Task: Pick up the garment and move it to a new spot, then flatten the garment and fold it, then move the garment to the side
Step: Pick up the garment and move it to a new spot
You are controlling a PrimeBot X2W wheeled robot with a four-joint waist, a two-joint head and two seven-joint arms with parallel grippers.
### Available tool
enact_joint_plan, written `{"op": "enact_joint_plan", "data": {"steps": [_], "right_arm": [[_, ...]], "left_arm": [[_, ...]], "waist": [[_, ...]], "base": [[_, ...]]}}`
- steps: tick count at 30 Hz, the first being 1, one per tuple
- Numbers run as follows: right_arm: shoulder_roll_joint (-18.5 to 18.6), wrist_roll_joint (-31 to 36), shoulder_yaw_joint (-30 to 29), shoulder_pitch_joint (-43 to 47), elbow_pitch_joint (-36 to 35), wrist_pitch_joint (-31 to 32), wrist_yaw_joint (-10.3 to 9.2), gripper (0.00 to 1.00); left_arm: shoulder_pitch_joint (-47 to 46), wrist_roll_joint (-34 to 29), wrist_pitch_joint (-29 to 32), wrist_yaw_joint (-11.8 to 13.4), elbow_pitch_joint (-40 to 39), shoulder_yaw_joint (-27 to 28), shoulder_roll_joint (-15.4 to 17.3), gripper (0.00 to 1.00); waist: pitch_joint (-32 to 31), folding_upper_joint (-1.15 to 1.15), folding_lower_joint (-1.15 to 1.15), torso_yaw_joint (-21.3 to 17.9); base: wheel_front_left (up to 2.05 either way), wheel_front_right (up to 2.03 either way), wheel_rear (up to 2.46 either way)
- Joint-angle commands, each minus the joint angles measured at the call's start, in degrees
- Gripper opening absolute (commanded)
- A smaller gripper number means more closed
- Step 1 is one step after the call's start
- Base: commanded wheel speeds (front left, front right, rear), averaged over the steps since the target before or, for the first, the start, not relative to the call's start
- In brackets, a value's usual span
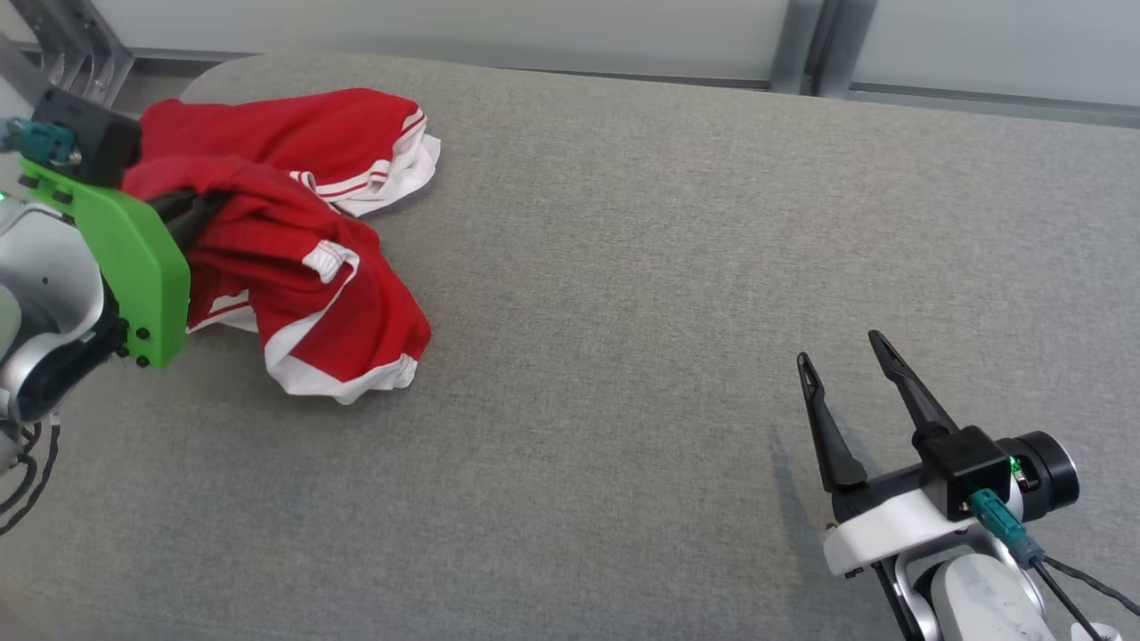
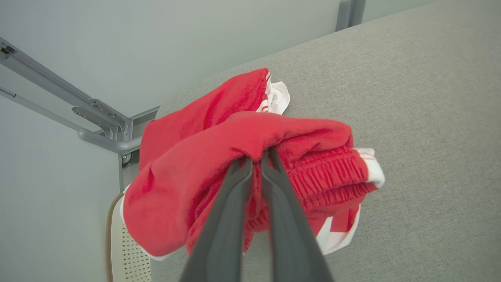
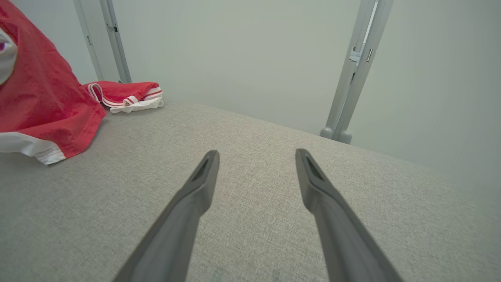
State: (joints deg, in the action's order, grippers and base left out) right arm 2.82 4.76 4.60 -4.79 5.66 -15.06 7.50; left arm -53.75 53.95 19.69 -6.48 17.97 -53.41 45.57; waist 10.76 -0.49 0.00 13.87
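Grey padded table bears the red garment, pinched by left pincer; right pincer spread.

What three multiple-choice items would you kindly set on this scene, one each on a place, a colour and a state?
1. Where on the grey surface does the garment lie, in the head view? A. far left B. centre C. near right
2. What colour is the red garment's trim? A. blue B. white C. black
3. How is the left gripper? A. wide open B. shut on the garment C. lying flat
Key: A, it bunches beside the left arm; B, white bands edge its hems; B, its fingers pinch red cloth.
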Motion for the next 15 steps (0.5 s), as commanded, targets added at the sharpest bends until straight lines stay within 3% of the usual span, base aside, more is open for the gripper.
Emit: {"op": "enact_joint_plan", "data": {"steps": [1, 9, 15], "right_arm": [[0.2, -0.8, -0.3, 0.6, -0.3, -0.2, -0.02, 1.00], [0.2, -4.3, -1.1, 0.3, -0.8, -0.2, -0.02, 1.00], [0.2, -6.5, -1.8, -1.0, -1.2, -0.2, -0.02, 1.00]], "left_arm": [[-1.7, 1.3, 1.6, 0.5, -3.7, 0.9, 1.2, 0.00], [-4.8, 8.3, 11.3, 2.4, -21.8, 3.0, 4.2, 0.00], [-7.1, 12.5, 16.1, 5.4, -31.5, 3.3, 1.0, 0.00]], "waist": [[-1.5, 0.49, 0.00, -2.2], [-1.3, 0.49, 0.00, -7.6], [-0.7, 0.49, 0.00, -13.5]], "base": [[0.00, 0.00, 0.00], [0.00, 0.00, 0.00], [0.00, 0.00, 0.00]]}}
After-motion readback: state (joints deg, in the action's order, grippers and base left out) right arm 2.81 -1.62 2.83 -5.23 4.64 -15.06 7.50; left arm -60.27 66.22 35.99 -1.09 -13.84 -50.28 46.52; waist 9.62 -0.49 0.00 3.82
